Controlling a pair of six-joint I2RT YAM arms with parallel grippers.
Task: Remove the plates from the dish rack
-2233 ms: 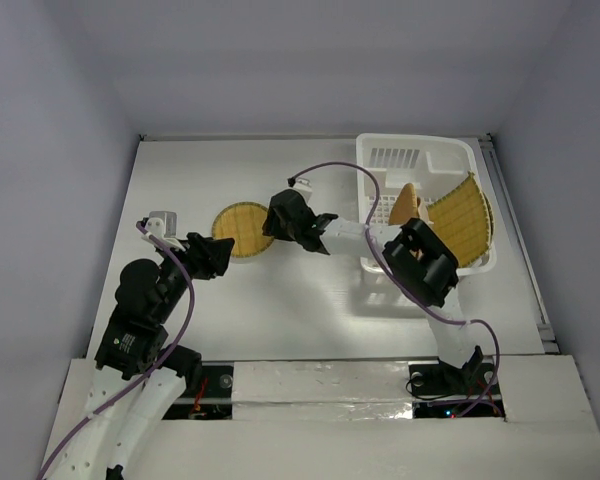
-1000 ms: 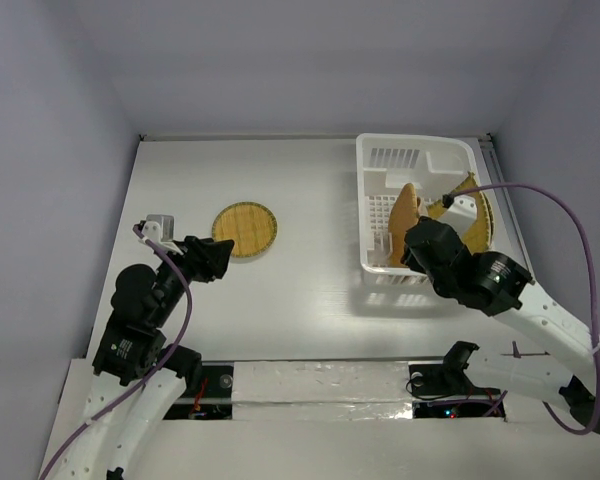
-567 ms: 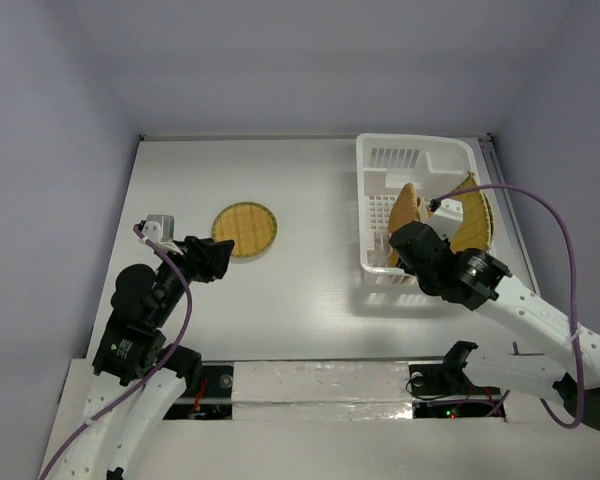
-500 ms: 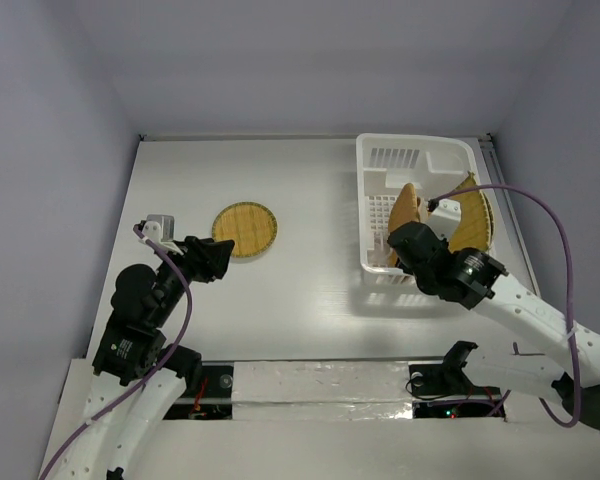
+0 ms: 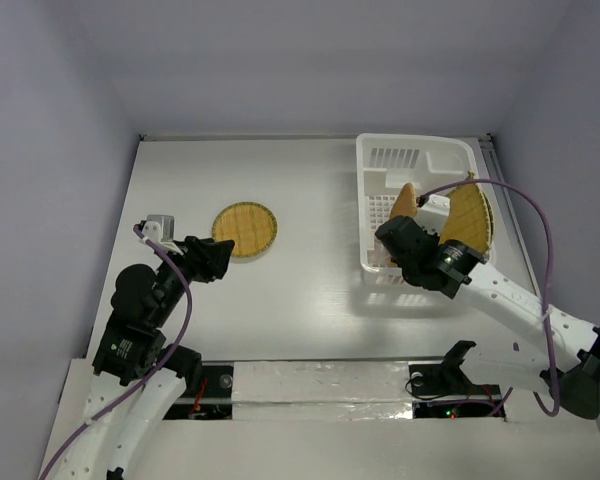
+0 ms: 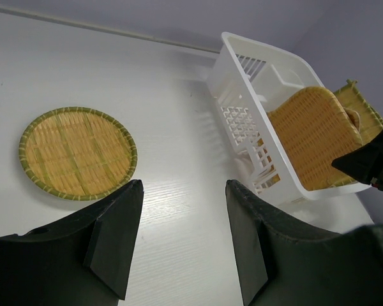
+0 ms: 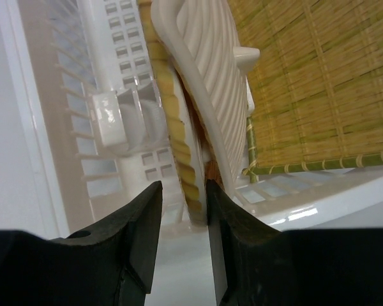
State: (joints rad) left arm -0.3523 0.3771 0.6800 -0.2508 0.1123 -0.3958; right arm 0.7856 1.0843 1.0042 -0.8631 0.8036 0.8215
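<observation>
The white dish rack (image 5: pixel 417 141) stands at the back right. A rounded-square plate (image 5: pixel 405 200) stands on edge inside it, and a large square plate (image 5: pixel 467 215) leans at its right side. My right gripper (image 5: pixel 397 228) is at the rack's near left part. In the right wrist view its fingers are open around the standing plate's tan rim (image 7: pixel 179 159). The rim rests against the right finger (image 7: pixel 220 210), with a gap on the left. A small round plate (image 5: pixel 245 230) lies flat on the table. My left gripper (image 5: pixel 215 258) hovers just left of it, open and empty.
In the right wrist view the rack's slatted wall (image 7: pixel 83 76) is on the left. A white ribbed surface (image 7: pixel 204 95) lies beside the tan rim, and the large plate (image 7: pixel 313 83) is beyond it. The table's back edge and grey walls surround the scene.
The right arm swung from beside the round plate over to the rack and brought its fingers down around the standing plate's edge. The left arm has not moved.
</observation>
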